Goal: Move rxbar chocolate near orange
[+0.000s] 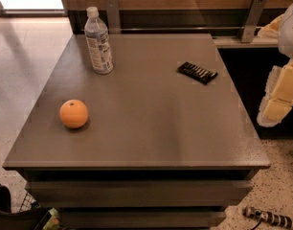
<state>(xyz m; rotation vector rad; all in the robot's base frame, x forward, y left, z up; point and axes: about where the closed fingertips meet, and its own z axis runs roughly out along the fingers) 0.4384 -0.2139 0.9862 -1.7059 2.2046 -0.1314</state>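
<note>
My tool [280, 97] hangs beside the right edge of the tabletop [151, 128], touching nothing; it is spread wide open. Nearest it, the rxbar chocolate [197, 72] lies flat toward the far right, well apart from the orange [73, 113] at the near left. A water bottle [98, 42] stands upright at the far left, behind the line from bar to orange.

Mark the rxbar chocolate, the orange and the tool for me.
rxbar chocolate [197, 73]: camera view, middle of wrapper.
orange [73, 114]: camera view, middle of peel.
tool [280, 97]: camera view, far right edge, its pale front.
</note>
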